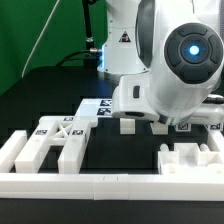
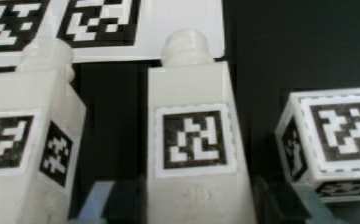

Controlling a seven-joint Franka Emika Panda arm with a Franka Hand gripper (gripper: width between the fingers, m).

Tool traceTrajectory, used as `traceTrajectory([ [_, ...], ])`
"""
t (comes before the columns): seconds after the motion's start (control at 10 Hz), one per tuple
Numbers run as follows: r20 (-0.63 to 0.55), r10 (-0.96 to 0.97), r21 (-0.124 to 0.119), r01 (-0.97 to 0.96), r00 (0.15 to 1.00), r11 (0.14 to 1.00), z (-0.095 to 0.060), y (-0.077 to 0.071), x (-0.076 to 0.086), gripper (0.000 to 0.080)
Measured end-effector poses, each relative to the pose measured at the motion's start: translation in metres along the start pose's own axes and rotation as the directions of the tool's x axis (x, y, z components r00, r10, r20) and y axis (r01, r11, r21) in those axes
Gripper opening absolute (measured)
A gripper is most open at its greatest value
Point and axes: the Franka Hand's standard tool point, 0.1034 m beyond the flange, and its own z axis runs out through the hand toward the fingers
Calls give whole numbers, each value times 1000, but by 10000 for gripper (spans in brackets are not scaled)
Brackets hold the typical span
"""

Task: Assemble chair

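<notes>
Chair pieces (image 2: 195, 130): chunky white tagged bars, unjoined; claw (image 2: 187, 206) straddles one, grip unclear.

The central bar (image 2: 198, 140) is a white piece with a rounded peg at one end and a square black-and-white tag on its upper face. A second bar (image 2: 31, 120), also white and round-ended, lies parallel and just beside it across a narrow dark gap, with tags on two faces. On the opposite side of the central bar stands a tagged block (image 2: 342, 135), apart from it. Beyond the peg end lies the marker board (image 2: 61, 22), showing two tags on the dark table (image 2: 275, 50). The gripper (image 2: 186, 207) straddles the central bar; its blurred grey fingers (image 2: 95, 205) flank it, contact not discernible.
</notes>
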Motion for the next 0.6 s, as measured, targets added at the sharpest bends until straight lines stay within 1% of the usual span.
traceTrajectory([
  [0.2, -2, -3, 0, 3, 1000, 1000, -2, 0, 0, 281],
  [0.3, 6, -38, 1, 38, 999, 999, -23, 1, -8, 281],
  [0.4, -16, -49, 1, 49, 999, 999, -49, 0, -16, 281],
  [0.5, -39, -58, -1, 58, 998, 998, -69, -3, -29, 281],
  [0.6, -53, -65, -3, 65, 997, 998, -81, -6, -39, 281],
])
